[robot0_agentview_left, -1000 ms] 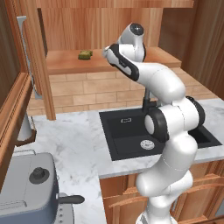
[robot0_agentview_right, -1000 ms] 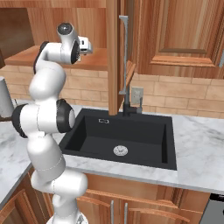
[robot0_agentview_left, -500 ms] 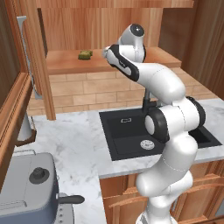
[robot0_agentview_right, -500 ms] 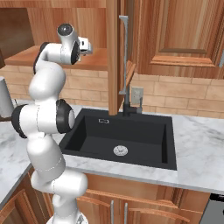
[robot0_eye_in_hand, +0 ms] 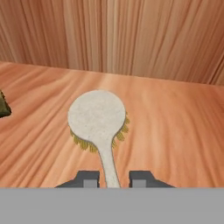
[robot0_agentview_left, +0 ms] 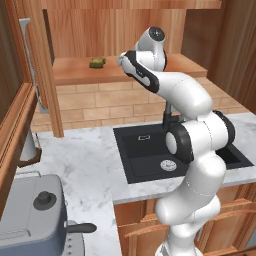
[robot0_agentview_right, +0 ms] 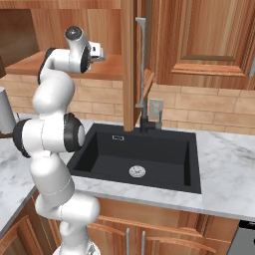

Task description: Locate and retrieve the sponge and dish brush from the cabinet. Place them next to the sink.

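Cream-yellow, round-headed dish brush (robot0_eye_in_hand: pixel 98 120) lies flat on the wooden shelf of the reddish-brown cabinet (robot0_agentview_left: pixel 165 70), its thin pale handle running between the two dark tips of the released gripper (robot0_eye_in_hand: pixel 113 178). The small olive-green sponge (robot0_agentview_left: pixel 97 62) rests farther left on that shelf, above the black sink (robot0_agentview_right: pixel 174 159).

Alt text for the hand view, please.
The dish brush lies flat on the wooden cabinet shelf, its pale handle running between the open gripper fingertips. The sponge edge shows at far left.
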